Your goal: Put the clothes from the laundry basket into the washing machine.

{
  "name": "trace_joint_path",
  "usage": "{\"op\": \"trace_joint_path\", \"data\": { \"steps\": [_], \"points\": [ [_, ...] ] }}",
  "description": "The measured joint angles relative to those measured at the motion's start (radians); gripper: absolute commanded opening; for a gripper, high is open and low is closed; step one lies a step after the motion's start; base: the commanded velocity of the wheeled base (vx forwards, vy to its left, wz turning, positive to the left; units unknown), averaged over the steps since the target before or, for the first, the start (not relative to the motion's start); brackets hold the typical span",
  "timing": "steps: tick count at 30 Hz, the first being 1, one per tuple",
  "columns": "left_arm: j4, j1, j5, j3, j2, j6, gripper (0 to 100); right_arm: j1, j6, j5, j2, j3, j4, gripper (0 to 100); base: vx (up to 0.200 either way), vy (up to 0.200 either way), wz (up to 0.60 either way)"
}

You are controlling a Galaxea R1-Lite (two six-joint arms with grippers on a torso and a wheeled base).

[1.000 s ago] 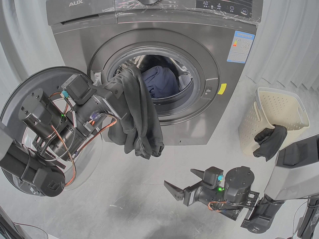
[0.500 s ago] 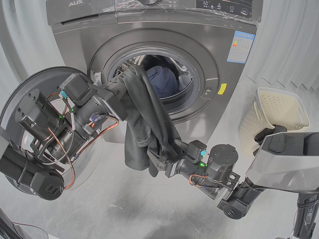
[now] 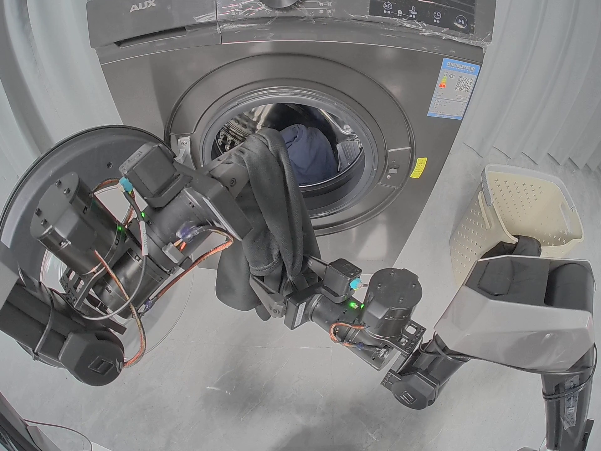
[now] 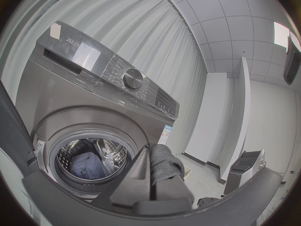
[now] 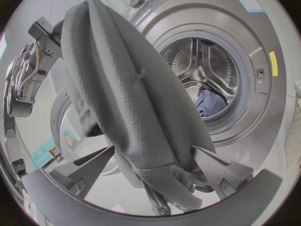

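Partly hidden: laundry basket [image 3: 532, 202], behind right arm [image 3: 519, 314].
Garment [image 3: 275, 208]: we see it hang down, pinched by left gripper [image 4: 152, 173].
Right gripper [image 5: 152, 148]: spread around it.

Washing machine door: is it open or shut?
Open. The door stands out to the robot's left, and blue clothes show inside the drum.

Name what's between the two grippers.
The dark grey garment: clamped in the left gripper, it hangs down between the open fingers of the right gripper, as the head and right wrist views show.
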Motion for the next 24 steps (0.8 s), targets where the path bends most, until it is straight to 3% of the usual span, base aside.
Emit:
{"op": "trace_joint_path", "data": {
  "steps": [13, 14, 24],
  "points": [
    [0.000, 0.004, 0.024, -0.019, 0.004, 0.009, 0, 0.015, 0.000, -0.009, 0.064, -0.118, 0.009, 100, 0.000, 0.000, 0.00],
    [0.000, 0.005, 0.026, -0.023, 0.004, 0.009, 0, 0.011, 0.001, -0.016, 0.074, -0.136, 0.012, 0, 0.000, 0.000, 0.00],
    [0.004, 0.052, 0.029, -0.049, 0.009, 0.003, 0, -0.040, 0.017, -0.053, 0.091, -0.200, 0.015, 0, 0.000, 0.000, 0.00]
  ]
}}
